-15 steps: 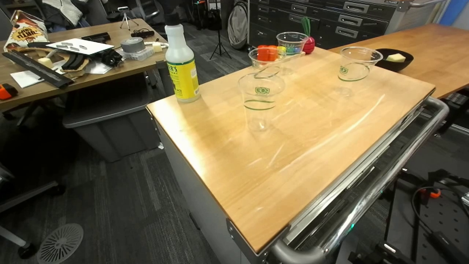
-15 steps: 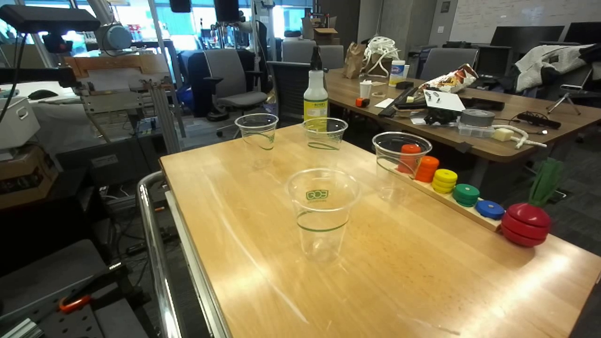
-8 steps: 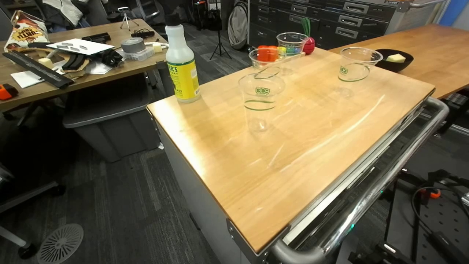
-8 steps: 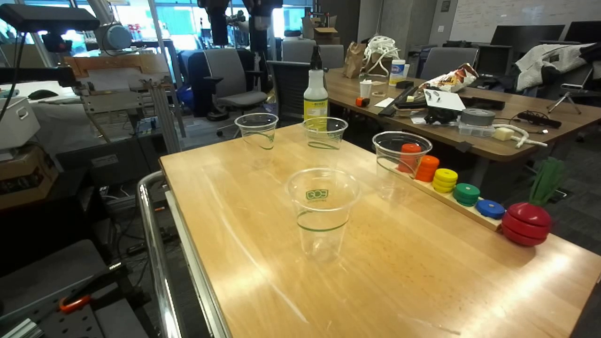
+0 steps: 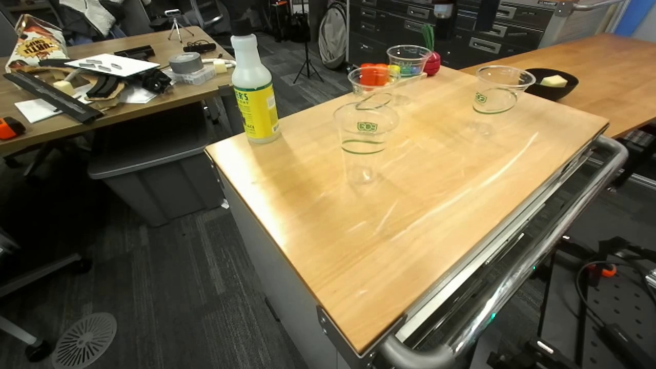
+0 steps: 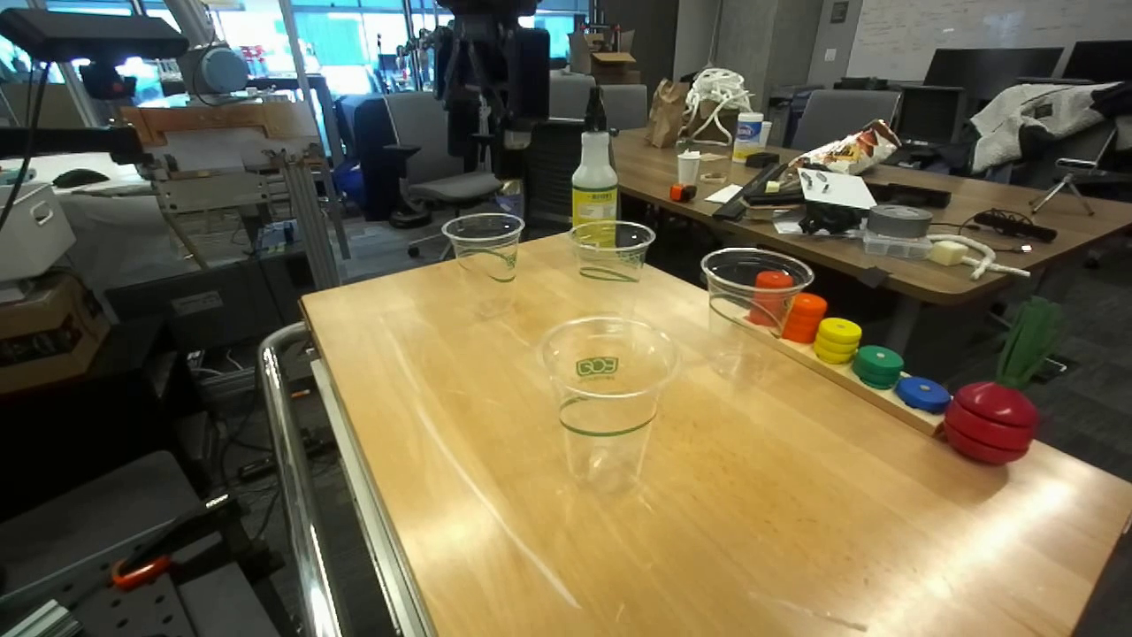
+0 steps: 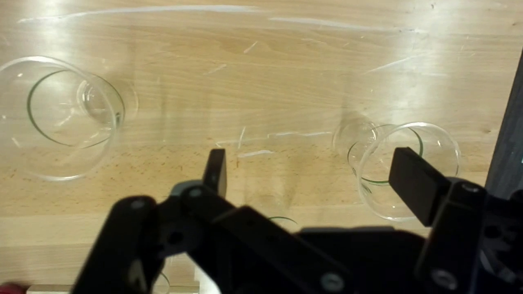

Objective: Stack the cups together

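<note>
Several clear plastic cups stand upright and apart on the wooden cart top. In an exterior view they are a near cup (image 6: 610, 433), a far left cup (image 6: 485, 257), a far middle cup (image 6: 612, 257) and a right cup (image 6: 738, 305). They also show in an exterior view (image 5: 365, 148). In the wrist view one cup (image 7: 61, 163) is at left and another (image 7: 376, 204) at right, partly behind a fingertip. A third (image 7: 282, 219) is mostly hidden by the gripper. My gripper (image 7: 312, 175) is open and empty above the table; it also shows in both exterior views (image 5: 464, 20) (image 6: 497, 133).
A yellow-label spray bottle (image 5: 260, 110) stands at a table corner. A board of coloured discs (image 6: 878, 367) and a red beet toy (image 6: 990, 425) lie along one edge. A metal handle bar (image 5: 538, 251) runs along the opposite side. A black bowl (image 5: 553, 84) is on the adjoining table.
My gripper has come down into view; in an exterior view it has moved lower and rightward from the top edge. The cups have not moved.
</note>
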`<action>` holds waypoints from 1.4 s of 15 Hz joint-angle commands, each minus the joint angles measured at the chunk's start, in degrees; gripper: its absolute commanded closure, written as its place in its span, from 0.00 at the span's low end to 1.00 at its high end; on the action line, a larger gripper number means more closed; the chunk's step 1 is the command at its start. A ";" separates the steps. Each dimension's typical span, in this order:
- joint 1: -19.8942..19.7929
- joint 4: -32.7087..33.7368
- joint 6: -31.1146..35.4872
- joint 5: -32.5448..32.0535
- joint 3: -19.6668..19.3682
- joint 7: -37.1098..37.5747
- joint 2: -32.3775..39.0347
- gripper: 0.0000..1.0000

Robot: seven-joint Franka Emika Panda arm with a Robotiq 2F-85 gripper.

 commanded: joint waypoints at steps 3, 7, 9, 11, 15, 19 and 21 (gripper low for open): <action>1.68 2.00 0.96 4.17 1.62 2.78 4.42 0.00; 3.02 1.88 1.75 5.93 2.68 2.56 6.04 0.00; 3.48 1.81 2.99 5.34 3.24 2.73 6.96 0.00; 3.75 1.76 5.05 4.20 3.61 3.01 8.04 0.00; 3.85 2.14 6.34 4.49 3.64 2.43 10.82 0.00; 3.99 1.69 8.79 4.33 3.66 2.35 12.82 0.00; 4.07 1.65 10.44 4.50 3.67 2.23 13.53 0.26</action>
